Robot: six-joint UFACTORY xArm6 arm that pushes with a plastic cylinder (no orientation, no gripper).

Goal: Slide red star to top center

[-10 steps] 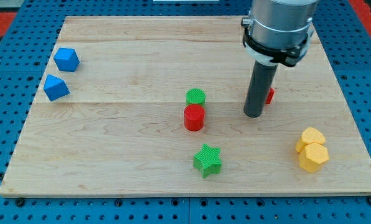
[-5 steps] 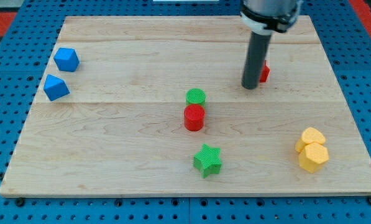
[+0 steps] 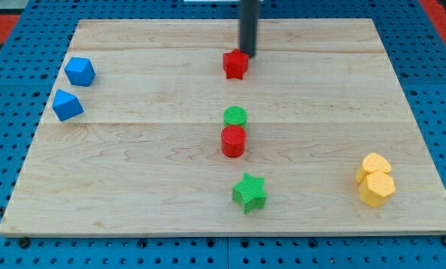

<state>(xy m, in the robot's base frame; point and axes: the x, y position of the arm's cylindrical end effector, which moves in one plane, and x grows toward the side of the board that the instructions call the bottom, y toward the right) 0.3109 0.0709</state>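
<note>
The red star (image 3: pixel 235 64) lies near the top centre of the wooden board (image 3: pixel 133 164). My tip (image 3: pixel 247 54) is the lower end of a dark rod coming down from the view's top. It stands just above and to the right of the red star, touching or almost touching its upper right corner.
A green cylinder (image 3: pixel 235 116) and a red cylinder (image 3: pixel 233 140) stand in the middle, a green star (image 3: pixel 249 192) below them. Two blue blocks (image 3: pixel 80 71) (image 3: pixel 67 104) sit at the left. Two yellow blocks (image 3: pixel 375 164) (image 3: pixel 376 189) sit at the lower right.
The rod has moved up and to the left across the board. The red star has slid with it from the right of centre to the top centre. The other blocks have not moved.
</note>
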